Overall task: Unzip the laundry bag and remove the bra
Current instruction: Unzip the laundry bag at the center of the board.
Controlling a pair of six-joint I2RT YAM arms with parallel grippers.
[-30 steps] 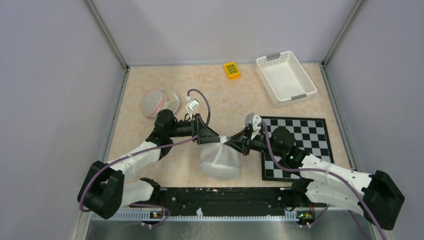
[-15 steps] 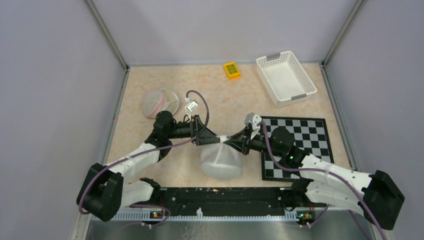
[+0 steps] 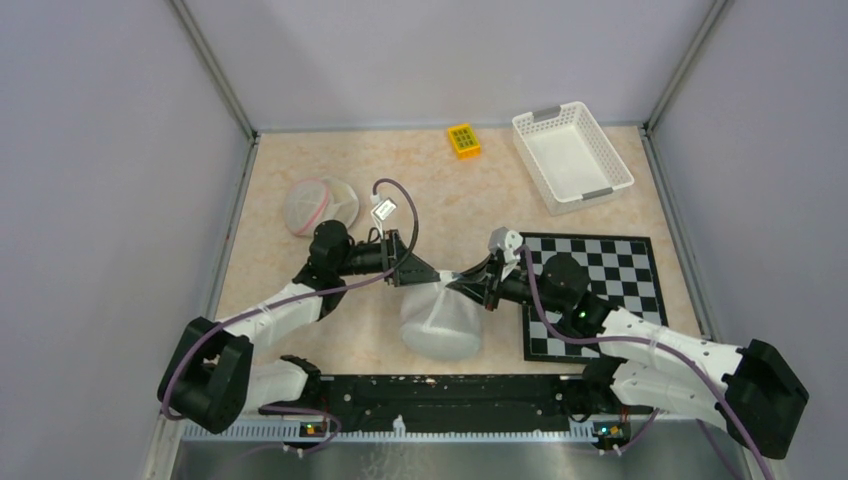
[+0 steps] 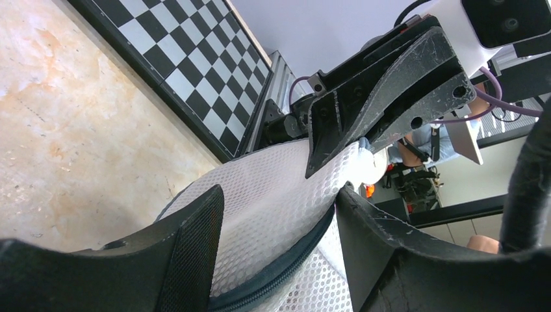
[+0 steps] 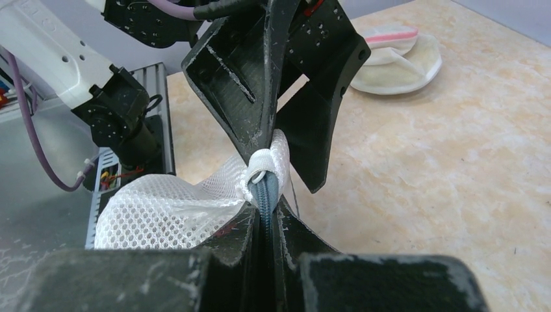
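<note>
- Where the two arms meet above the middle of the bench, the white mesh laundry bag is drawn up into a peak, while its rounded body is left resting on the bench.
- The right jaws are closed on the dark zipper at that peak (a white tab is seen just beyond their tips).
- The left jaws are spread apart and the mesh is straddled by them; no firm grip on it can be made out.
- A second laundry bag, pale with a pink edge, is found outside the white bag, lying on the bench at the far left, well apart from it.
- A checkerboard mat is laid to the right of the bag; a white basket and a small yellow block are set near the far edge.
</note>
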